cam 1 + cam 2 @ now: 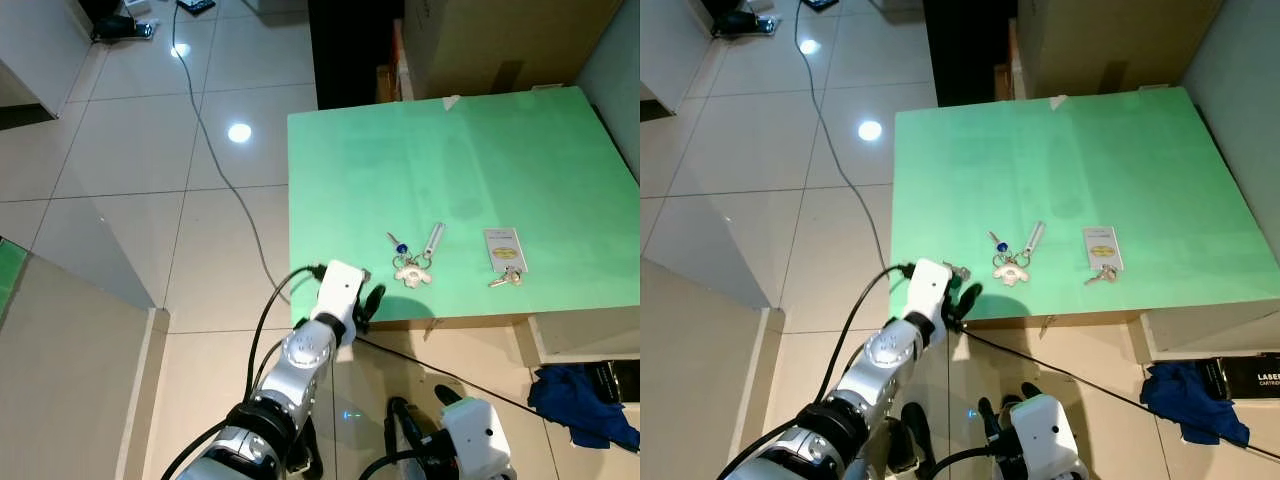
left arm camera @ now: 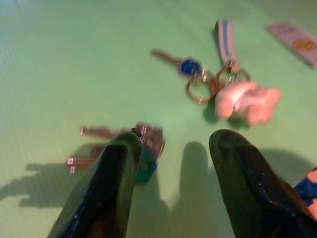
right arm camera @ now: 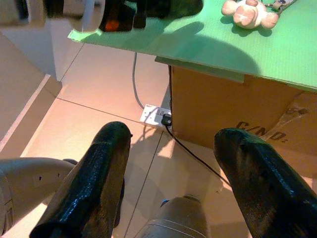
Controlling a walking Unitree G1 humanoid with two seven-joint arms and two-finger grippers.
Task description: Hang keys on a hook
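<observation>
A key bunch [image 1: 411, 264] with a blue-headed key, a ring, a white strap and a pale plush charm [image 2: 246, 98] lies near the front edge of the green table [image 1: 450, 150]. Right of it lies a key on a white card tag [image 1: 505, 252]. My left gripper [image 2: 178, 144] is open, low over the table's front left corner, short of the bunch. A second small set of keys [image 2: 106, 144] lies against one of its fingers. My right gripper [image 3: 171, 136] is open in front of the table's front edge, higher than the table top, over the floor.
A cardboard box [image 1: 500, 40] stands behind the table, and another [image 3: 237, 119] sits under it. A black cable [image 1: 215, 160] runs over the tiled floor to a power strip [image 3: 154, 114]. A blue cloth [image 1: 580, 400] lies at the lower right.
</observation>
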